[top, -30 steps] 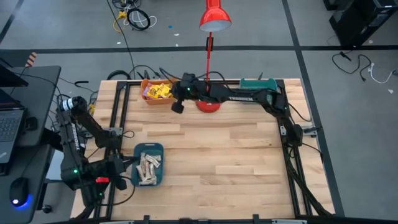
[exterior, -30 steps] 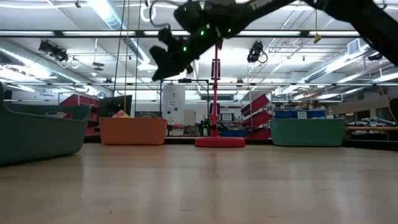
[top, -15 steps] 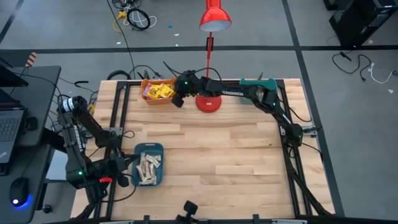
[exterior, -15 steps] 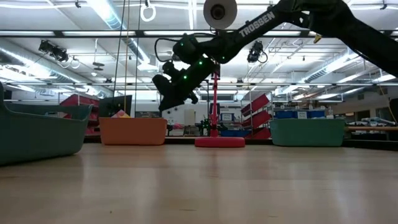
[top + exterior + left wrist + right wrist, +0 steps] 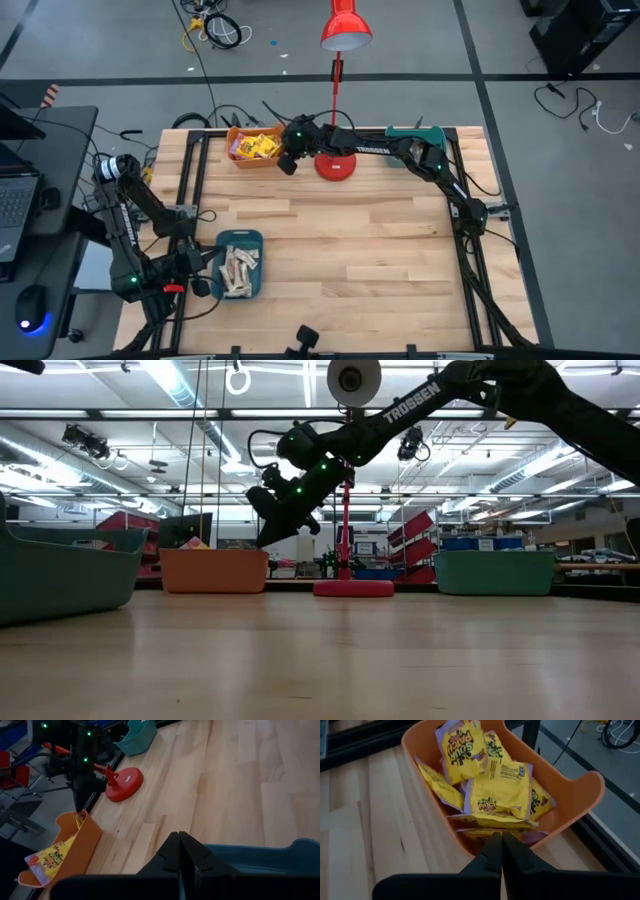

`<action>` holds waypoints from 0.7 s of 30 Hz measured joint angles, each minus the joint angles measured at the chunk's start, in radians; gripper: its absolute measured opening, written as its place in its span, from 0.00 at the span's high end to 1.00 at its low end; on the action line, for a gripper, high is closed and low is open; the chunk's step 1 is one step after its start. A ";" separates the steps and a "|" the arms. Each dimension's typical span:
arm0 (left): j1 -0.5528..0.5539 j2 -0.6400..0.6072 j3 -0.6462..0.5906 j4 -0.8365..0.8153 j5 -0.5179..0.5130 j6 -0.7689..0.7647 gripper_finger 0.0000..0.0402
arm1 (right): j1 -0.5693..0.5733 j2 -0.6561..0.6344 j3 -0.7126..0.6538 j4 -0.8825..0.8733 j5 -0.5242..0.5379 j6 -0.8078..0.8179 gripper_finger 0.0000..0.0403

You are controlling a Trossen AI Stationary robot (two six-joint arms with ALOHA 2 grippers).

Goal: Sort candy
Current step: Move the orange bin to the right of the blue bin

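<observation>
The right gripper [image 5: 287, 164] hung at the near edge of the orange bin [image 5: 238, 160], top centre of the overhead view, its fingers pressed together with nothing between them. The yellow packets [image 5: 490, 790] lay heaped inside that bin, some riding high against its wall. My worry was the bin itself: it looked light, and closed fingers coming down on the rim could tip it or shove it toward the table edge, spilling the sweets. Reaching in with the pincer shut would only push the packets about.

The left gripper [image 5: 179, 851] waited at the lower left, also closed and empty, just beside the teal bin [image 5: 257, 238] holding the pale beige bars [image 5: 238, 270].

The table [image 5: 350, 250] was pale wood planks, bare across its middle, framed in dark rails. A red lamp [image 5: 345, 28] stood on its round base beside the orange bin, and a second teal bin [image 5: 495, 571] sat at the top right. Beyond lay grey floor with loose cables, and strip lights ran overhead.
</observation>
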 joint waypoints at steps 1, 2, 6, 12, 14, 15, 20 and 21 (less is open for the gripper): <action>0.000 0.000 0.000 0.000 0.000 0.000 1.00 | 0.001 0.000 0.000 -0.004 0.000 0.000 1.00; 0.000 0.000 0.000 0.000 0.000 -0.001 1.00 | 0.003 0.000 0.000 -0.010 0.000 0.000 1.00; 0.000 0.000 0.000 0.000 -0.001 -0.001 1.00 | 0.011 0.000 0.000 -0.014 0.000 -0.001 1.00; 0.000 0.000 0.000 0.005 -0.007 -0.001 1.00 | 0.014 0.009 0.000 0.004 0.000 -0.003 1.00; 0.000 0.000 0.000 0.006 -0.010 -0.001 1.00 | 0.014 0.015 0.000 0.009 0.001 -0.006 1.00; 0.000 0.000 0.000 0.005 -0.010 -0.001 1.00 | 0.014 0.016 -0.001 0.013 0.006 -0.012 1.00; 0.000 0.000 0.000 0.007 -0.010 -0.001 1.00 | 0.019 0.016 -0.001 0.021 0.022 -0.029 1.00; 0.000 0.000 0.000 0.007 -0.010 -0.001 1.00 | 0.019 0.016 -0.001 0.019 0.022 -0.029 1.00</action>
